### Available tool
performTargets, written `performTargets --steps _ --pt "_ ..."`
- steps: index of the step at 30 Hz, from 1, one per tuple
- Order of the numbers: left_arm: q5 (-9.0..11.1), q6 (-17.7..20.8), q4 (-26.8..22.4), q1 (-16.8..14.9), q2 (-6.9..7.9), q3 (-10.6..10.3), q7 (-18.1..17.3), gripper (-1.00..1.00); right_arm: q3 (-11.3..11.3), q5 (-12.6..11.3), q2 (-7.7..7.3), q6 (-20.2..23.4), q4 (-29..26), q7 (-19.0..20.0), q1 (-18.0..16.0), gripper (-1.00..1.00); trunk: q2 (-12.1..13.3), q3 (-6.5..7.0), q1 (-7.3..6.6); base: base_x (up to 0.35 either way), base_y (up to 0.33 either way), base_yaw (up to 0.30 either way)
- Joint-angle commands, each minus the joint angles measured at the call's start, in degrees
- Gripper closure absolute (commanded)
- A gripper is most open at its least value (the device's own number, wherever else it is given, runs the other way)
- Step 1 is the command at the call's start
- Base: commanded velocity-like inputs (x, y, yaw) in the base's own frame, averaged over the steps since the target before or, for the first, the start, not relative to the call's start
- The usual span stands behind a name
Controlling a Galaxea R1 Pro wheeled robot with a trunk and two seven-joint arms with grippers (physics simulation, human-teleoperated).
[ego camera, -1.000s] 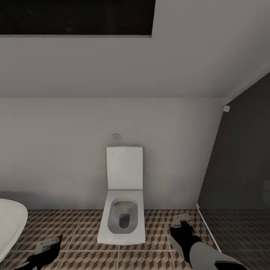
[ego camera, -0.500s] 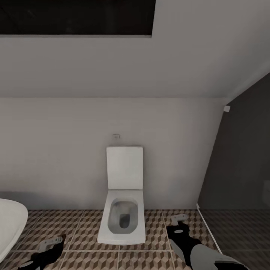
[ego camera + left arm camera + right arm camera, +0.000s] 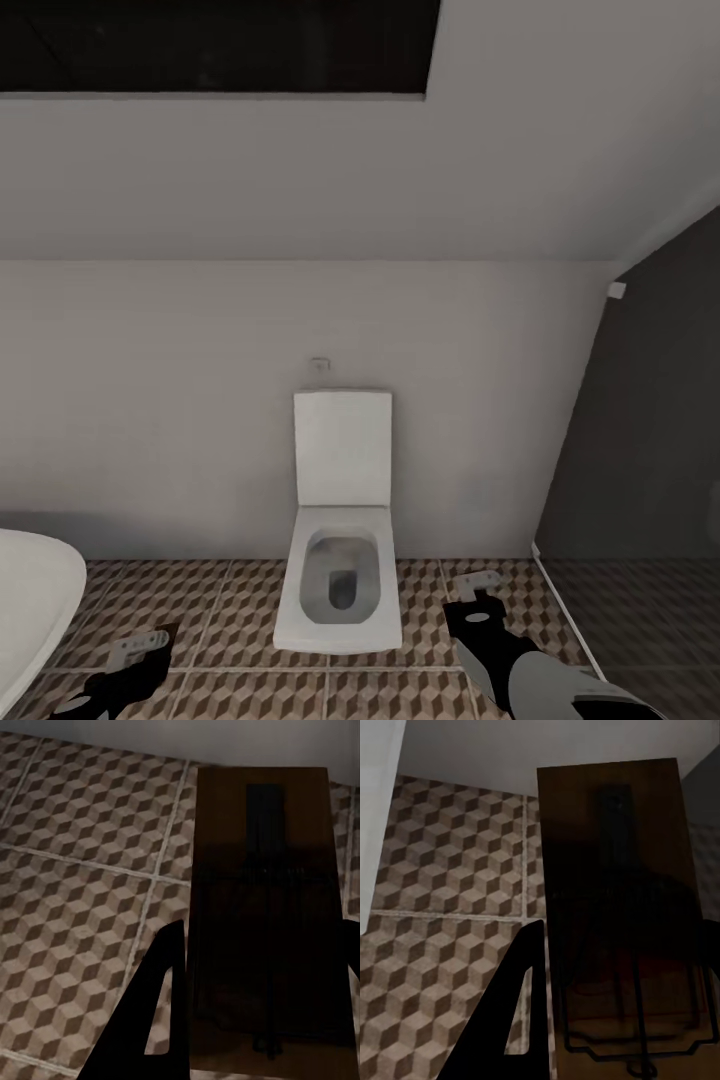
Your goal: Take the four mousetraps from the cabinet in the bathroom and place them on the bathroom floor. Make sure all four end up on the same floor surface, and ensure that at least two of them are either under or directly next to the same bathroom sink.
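1. One mousetrap [image 3: 262, 915], a flat dark-brown rectangle with thin black wire parts, sat lengthwise between the left gripper's [image 3: 259, 1001] fingers [image 3: 161, 1005], occupying the centre-right of the left wrist frame.
2. A second mousetrap [image 3: 619, 915], equally dark with a wire loop at its near end, sat held between the right gripper's [image 3: 615, 1001] fingers [image 3: 517, 1012].
3. The bathroom floor [image 3: 230, 610], tiled in brown, beige and white cubes with pale grout, spanned the lower part of the head frame.

Black arms w/ grey-white forearm shell [image 3: 560, 685], pale grey jaws.
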Motion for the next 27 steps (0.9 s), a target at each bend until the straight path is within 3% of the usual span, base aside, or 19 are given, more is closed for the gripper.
performTargets --steps 1,5,8,21,27 --pt "0.21 -0.07 0.06 -0.05 -0.17 -0.59 -0.11 1.0 -0.32 0.38 -0.05 0.0 0.01 -0.07 -0.04 1.0 -0.04 -0.07 0.0 0.0 0.003 0.0" --pt "-2.84 1.08 0.05 -0.05 -0.55 -1.33 -0.16 1.0 -0.24 0.28 -0.29 0.25 0.01 -0.08 -0.04 1.0 -0.04 -0.07 0.0 0.0 0.001 -0.006" --pt "-3.8 1.52 0.04 -0.05 -0.6 -1.39 -0.17 1.0 -0.23 0.19 -0.13 0.53 0.01 -0.45 -0.04 1.0 -0.04 -0.07 0.0 0.0 0.0 -0.124" --pt "-4.2 0.85 0.04 -0.05 -0.53 -1.2 -0.15 1.0 -0.23 0.12 -0.08 0.66 0.01 -0.74 -0.04 1.0 -0.04 -0.07 0.0 0.0 0.0 -0.05" --pt "-4.18 0.84 0.04 -0.05 -0.58 -1.2 -0.17 1.0 -0.23 0.2 -0.01 0.66 0.01 -0.69 -0.04 1.0 -0.04 -0.07 0.0 0.074 0.235 0.0"
